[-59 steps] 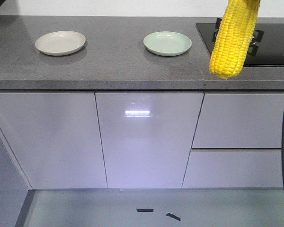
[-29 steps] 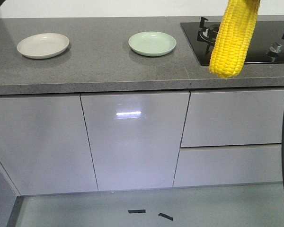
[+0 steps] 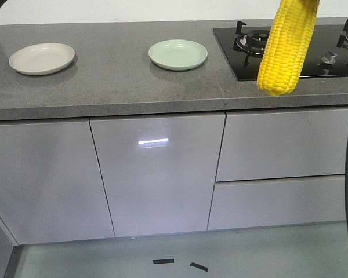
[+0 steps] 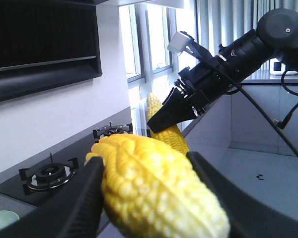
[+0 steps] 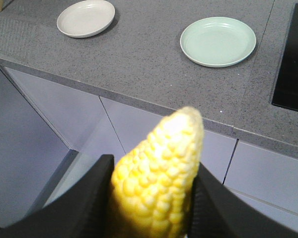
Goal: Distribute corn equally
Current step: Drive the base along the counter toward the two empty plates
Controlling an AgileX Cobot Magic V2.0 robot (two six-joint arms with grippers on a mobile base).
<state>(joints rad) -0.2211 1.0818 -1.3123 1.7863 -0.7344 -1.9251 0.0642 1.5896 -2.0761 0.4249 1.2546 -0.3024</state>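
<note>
Grey speckled countertop (image 3: 104, 87) runs above glossy pale cabinets (image 3: 156, 179), with a black gas hob (image 3: 243, 66) at its right end. Two plates sit on it, well apart: a beige plate (image 3: 42, 58) and a green plate (image 3: 178, 54). Neither has corn on it.

The left gripper (image 4: 144, 168) has its jaws clamped on the thick middle of the first cob (image 4: 164, 198), which lies crosswise between them. The right gripper (image 5: 154, 166) grips the second cob (image 5: 171, 134), whose tapered tip pokes out past the jaws. Both cobs are in the air, off the counter.

Ahead of and below the right jaws lies the green plate, slightly right of the tip. The beige plate is farther ahead, to the left.

This looks like the carrying step, with nothing delivered yet. Next, each pair of jaws probably needs to come over its own plate and descend close to the dish. The jaws should open only then, since a round cob may roll off the rim.
</note>
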